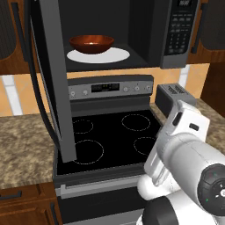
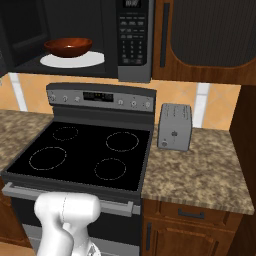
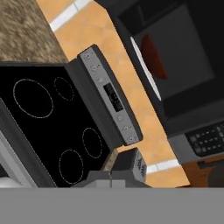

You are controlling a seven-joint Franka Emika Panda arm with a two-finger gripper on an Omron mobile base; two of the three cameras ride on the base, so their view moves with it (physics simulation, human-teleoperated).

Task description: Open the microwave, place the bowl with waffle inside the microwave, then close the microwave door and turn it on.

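The microwave (image 1: 175, 59) hangs above the stove with its door (image 1: 47, 79) swung wide open to the left. Inside it, the reddish-brown bowl (image 1: 91, 43) rests on the white turntable (image 1: 115, 56). A small pale spot, the waffle (image 1: 91, 43), shows in the bowl's middle. From the right side the bowl (image 2: 68, 47) also shows in the microwave's (image 2: 135, 72) dark cavity. My gripper (image 3: 111, 178) is shut on nothing, low over the stove's front and well short of the microwave (image 3: 192, 135). In the hand view the bowl (image 3: 154, 57) appears edge-on.
A black-topped stove (image 1: 110, 132) with a grey control panel (image 2: 100, 97) lies below the microwave. A grey toaster (image 2: 175, 126) stands on the speckled counter (image 2: 200, 170) to its right. Wooden cabinets (image 2: 205, 35) flank the microwave. My white arm (image 1: 189, 162) fills the lower right.
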